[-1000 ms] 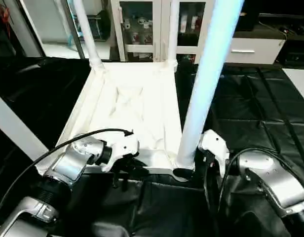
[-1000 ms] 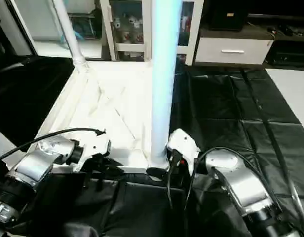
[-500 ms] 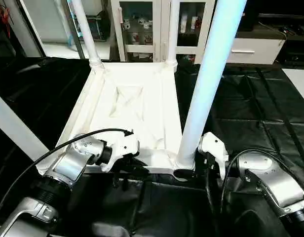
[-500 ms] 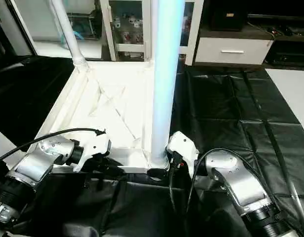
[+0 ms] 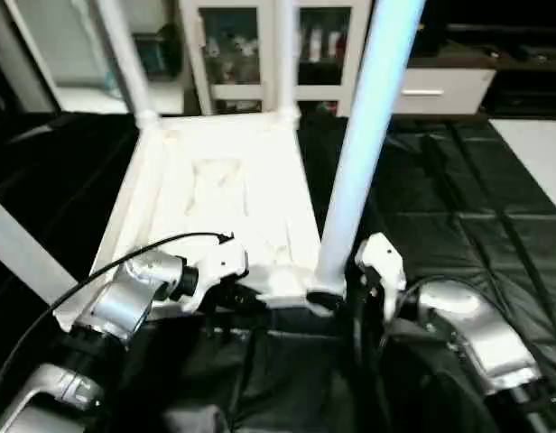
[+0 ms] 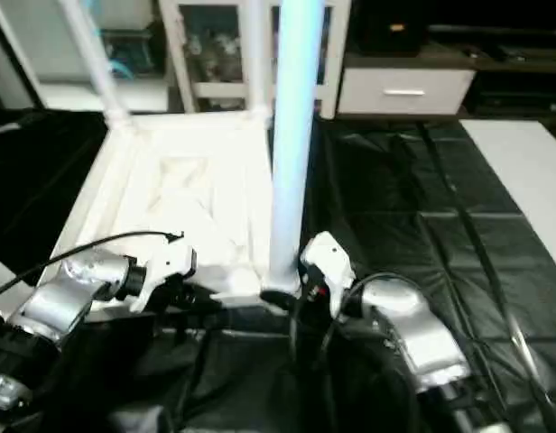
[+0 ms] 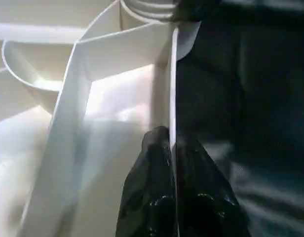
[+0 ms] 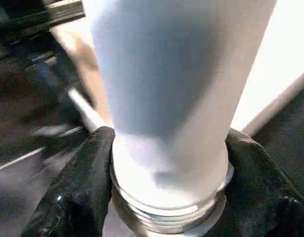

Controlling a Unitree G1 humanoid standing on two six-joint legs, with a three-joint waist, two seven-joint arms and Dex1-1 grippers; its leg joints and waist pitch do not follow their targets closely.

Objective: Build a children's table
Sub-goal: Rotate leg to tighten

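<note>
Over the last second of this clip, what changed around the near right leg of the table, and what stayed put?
The right hand has closed its fingers around the base of the near right leg, just above the threads at the corner socket. The leg stays upright, and the two far legs stay in place. The left hand remains pinched on the tabletop's near rim. The overall shift in the picture is camera movement.

Upturned white tabletop (image 5: 228, 194), near leg (image 5: 364, 135) upright, right tool (image 5: 337, 302) at its base

Head views soft with motion blur; glare bleaches the white tabletop (image 5: 226, 194)
</note>
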